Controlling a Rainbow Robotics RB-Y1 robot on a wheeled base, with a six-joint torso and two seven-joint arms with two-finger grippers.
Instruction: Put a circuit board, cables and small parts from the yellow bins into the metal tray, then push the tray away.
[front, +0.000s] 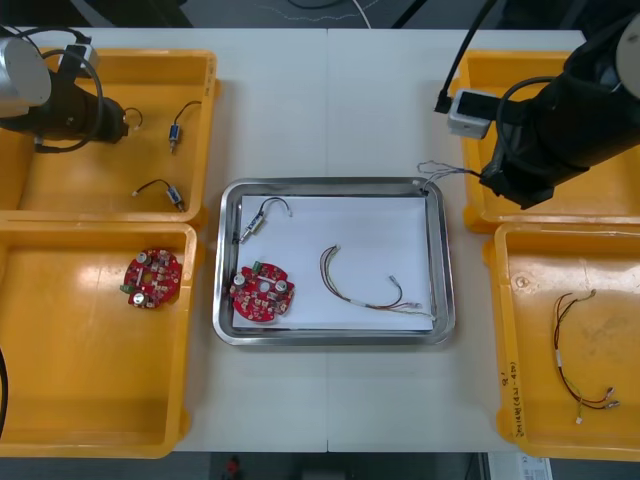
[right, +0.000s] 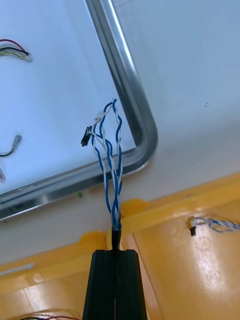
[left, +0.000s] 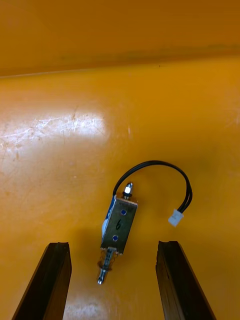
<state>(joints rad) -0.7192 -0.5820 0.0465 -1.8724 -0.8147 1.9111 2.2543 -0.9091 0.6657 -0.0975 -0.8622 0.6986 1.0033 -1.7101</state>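
Observation:
My right gripper (front: 490, 180) (right: 115, 250) is shut on a twisted blue and white cable (right: 111, 155) (front: 445, 172), whose free end hangs over the far right corner of the metal tray (front: 448, 290) (right: 135, 105). On the tray's white inside lie a round red circuit board (front: 262, 293), a small metal part with a black lead (front: 252, 228) and a thin multi-coloured cable (front: 360, 285). My left gripper (front: 118, 122) (left: 114, 245) is open low in the far left yellow bin (front: 110, 70). Its fingers straddle a small metal part (left: 119, 225) that lies on the bin floor.
Two more small metal parts (front: 178, 130) (front: 170, 193) lie in the far left bin. A second circuit board (front: 152, 277) is in the near left bin (front: 80, 400). The near right bin (front: 600, 300) holds a red and yellow cable (front: 580, 360). Another blue and white cable (right: 215, 225) stays in the far right bin (front: 480, 70).

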